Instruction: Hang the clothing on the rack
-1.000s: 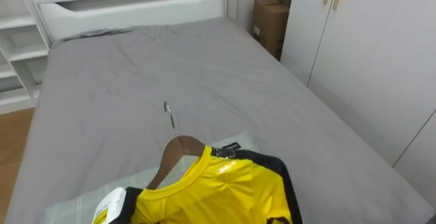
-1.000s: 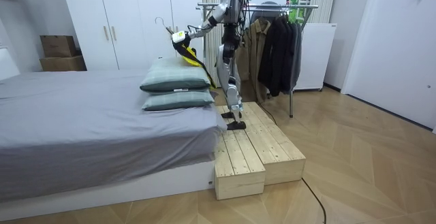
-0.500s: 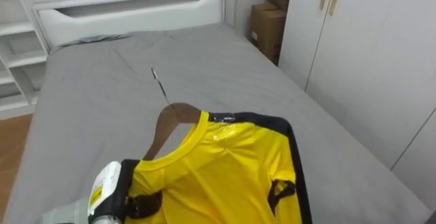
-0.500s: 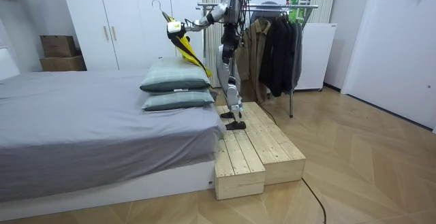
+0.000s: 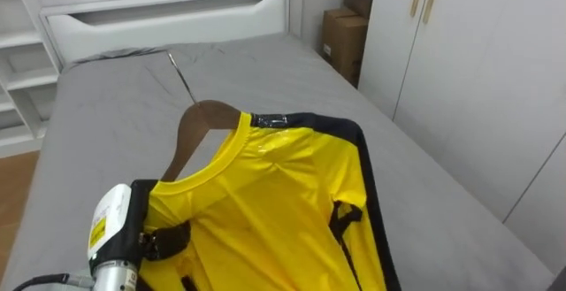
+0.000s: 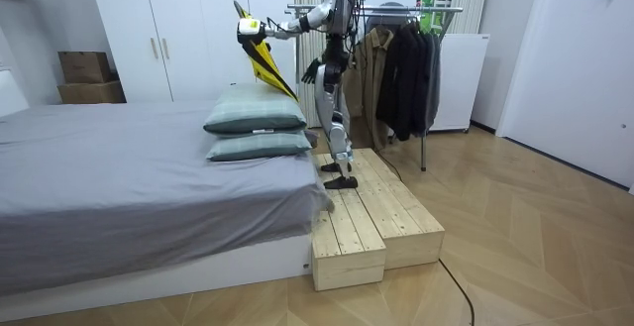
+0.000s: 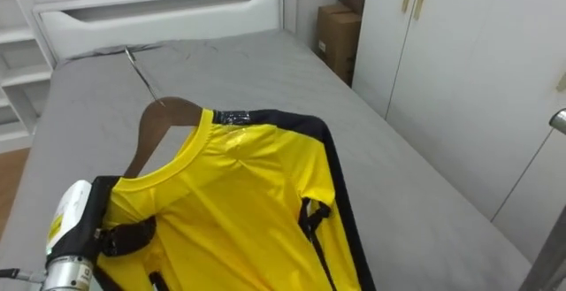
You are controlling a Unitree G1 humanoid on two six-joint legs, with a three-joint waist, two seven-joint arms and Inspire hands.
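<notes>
1. Down at the lower left of the eye views, the left robot hand (image 5: 164, 241) is clamped on the near shoulder of the yellow shirt (image 5: 265, 202), fingers curled into the cloth. We cannot tell whether they also catch the wood beneath.
2. We see the shirt held in the air, clear of the bed (image 5: 106, 123). It is draped on a wooden hanger (image 5: 199, 123) and spreads up and to the right of that hand.
3. The hanger's long axis runs from the hand across to the right. Its metal hook (image 5: 181, 74) is on the far side, and in the room view it stands as the highest point.
4. The right robot hand (image 6: 312, 69) hangs low by the body, well apart from the shirt, so the left is the nearer one. It is open.
5. We stand on a wooden platform (image 6: 367, 217) beside the pillows (image 6: 255, 118), with the clothes rack (image 6: 396, 9) just behind us. We judge the coming move must carry the hook back round to that rail.
6. Beyond the shirt, the bed gives open room. Wardrobe doors (image 5: 478, 79) close off the right, with a cardboard box (image 5: 340, 34) and the headboard (image 5: 168, 12) farthest off.
</notes>
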